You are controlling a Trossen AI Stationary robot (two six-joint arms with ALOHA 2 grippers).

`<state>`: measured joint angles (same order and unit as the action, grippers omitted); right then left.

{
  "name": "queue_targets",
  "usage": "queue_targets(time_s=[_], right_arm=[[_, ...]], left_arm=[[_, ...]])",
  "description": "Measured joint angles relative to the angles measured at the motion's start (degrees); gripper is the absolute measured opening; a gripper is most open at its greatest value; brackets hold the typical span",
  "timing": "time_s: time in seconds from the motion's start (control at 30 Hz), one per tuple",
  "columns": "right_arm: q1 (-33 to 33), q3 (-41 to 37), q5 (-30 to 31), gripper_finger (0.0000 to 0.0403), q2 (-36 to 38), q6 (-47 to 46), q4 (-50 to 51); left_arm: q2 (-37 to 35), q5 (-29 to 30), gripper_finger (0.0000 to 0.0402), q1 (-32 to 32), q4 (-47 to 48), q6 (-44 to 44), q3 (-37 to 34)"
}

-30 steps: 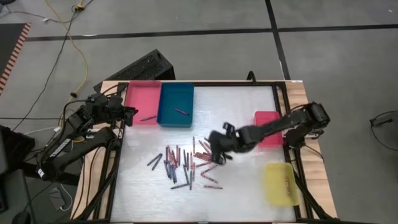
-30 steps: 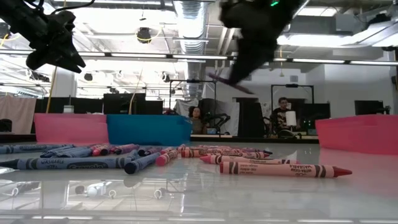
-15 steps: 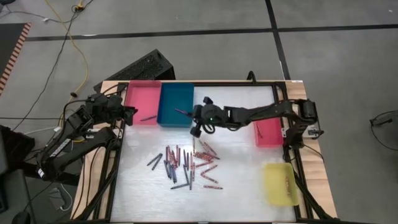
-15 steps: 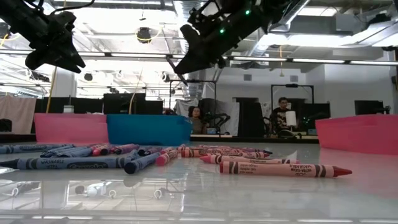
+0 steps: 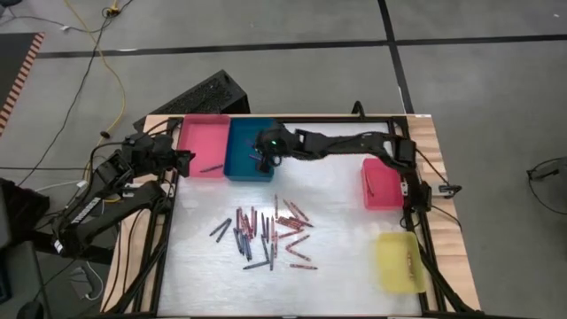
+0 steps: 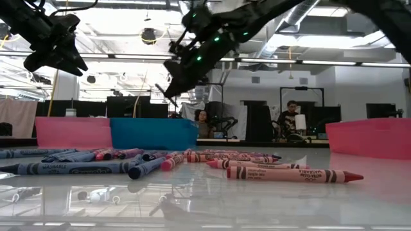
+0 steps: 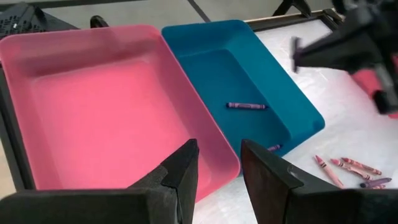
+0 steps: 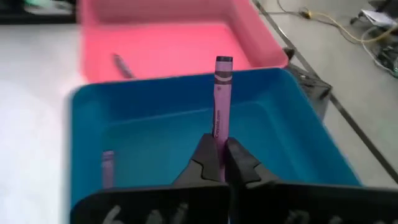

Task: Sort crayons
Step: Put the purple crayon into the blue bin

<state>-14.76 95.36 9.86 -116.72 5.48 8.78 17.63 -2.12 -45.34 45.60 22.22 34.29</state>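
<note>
Right wrist view: right claw (image 8: 217,163) grips a purple crayon (image 8: 219,99) above the blue tray (image 8: 298,130).

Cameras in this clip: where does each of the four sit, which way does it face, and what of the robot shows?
High: overhead, facing down; both arms, blue tray.
Low: table height, facing the room; crayons close, arms above.
Left wrist: on the left arm, facing the pink tray; left gripper open.
Right wrist: over the blue tray; right gripper shut on a purple crayon.
Shared: both wrist views show both trays.
</note>
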Motion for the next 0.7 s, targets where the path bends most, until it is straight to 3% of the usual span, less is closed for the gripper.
queue_targets(time_s=[0.37,0.7], right_arm=[[-2.32,18.79,-0.01,0.0000,-14.13,0.58,16.35],[-2.87,22.33,-0.11,0.0000,-19.66,-0.99,22.40]], left_arm=[[0.00,-0.01,0.0110,0.00,0.02,0.92,0.01],[0.00,-0.18,0.0110,0.00,0.03,0.92,0.00]])
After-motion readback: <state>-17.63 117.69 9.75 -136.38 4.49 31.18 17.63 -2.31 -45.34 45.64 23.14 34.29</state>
